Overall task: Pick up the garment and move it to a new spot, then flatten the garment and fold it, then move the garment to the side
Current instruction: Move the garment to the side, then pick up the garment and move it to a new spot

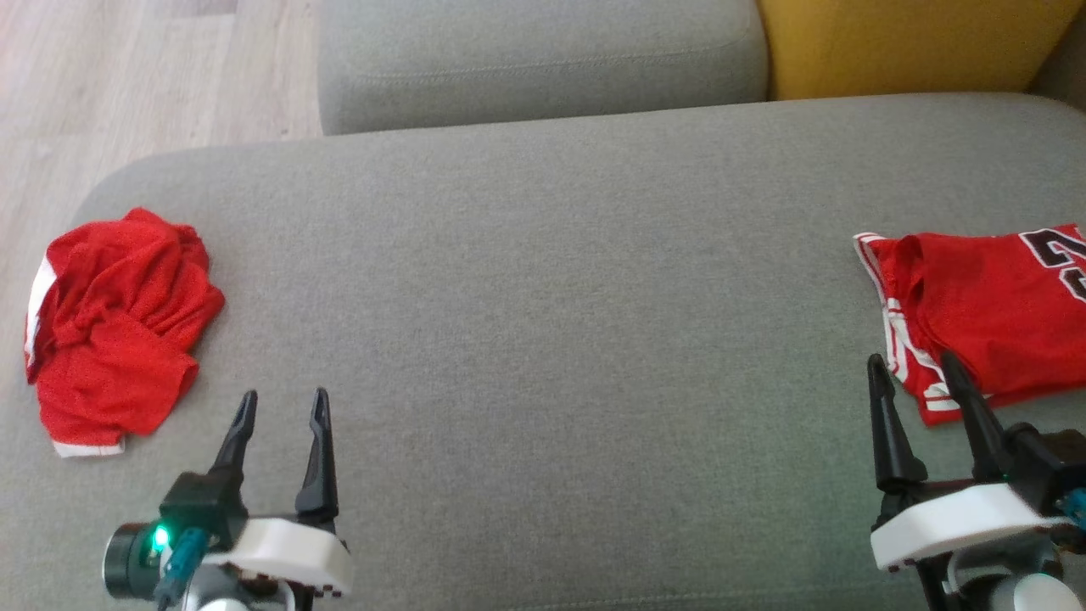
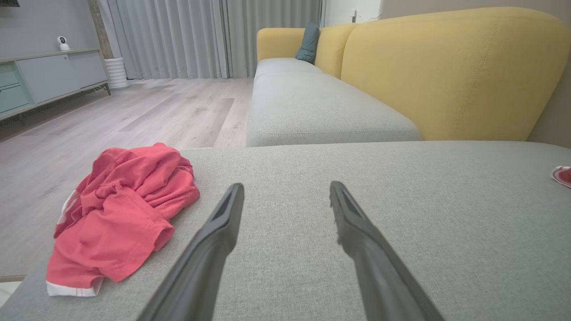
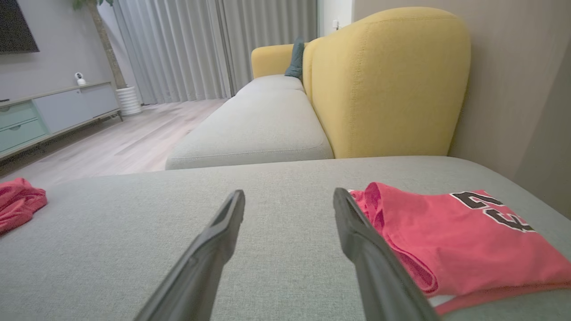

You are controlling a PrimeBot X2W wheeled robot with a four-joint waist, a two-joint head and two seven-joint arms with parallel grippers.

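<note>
A crumpled red garment point(image 1: 114, 331) with white trim lies in a heap near the left end of the grey sofa seat point(image 1: 543, 339); it also lies at the left of the left wrist view as the crumpled garment point(image 2: 118, 214). My left gripper point(image 1: 282, 405) is open just to its right, empty, fingers apart over bare cushion. A second red garment point(image 1: 984, 310), a jersey with a black number, lies folded flat at the right end. My right gripper point(image 1: 912, 367) is open at that jersey's point(image 3: 450, 232) near left corner, holding nothing.
A second grey seat cushion point(image 1: 543, 59) and a yellow backrest point(image 1: 916, 42) lie beyond the seat. Wood floor point(image 1: 127, 76) drops off past the seat's left edge. A low cabinet point(image 2: 44, 78) and curtains stand across the room.
</note>
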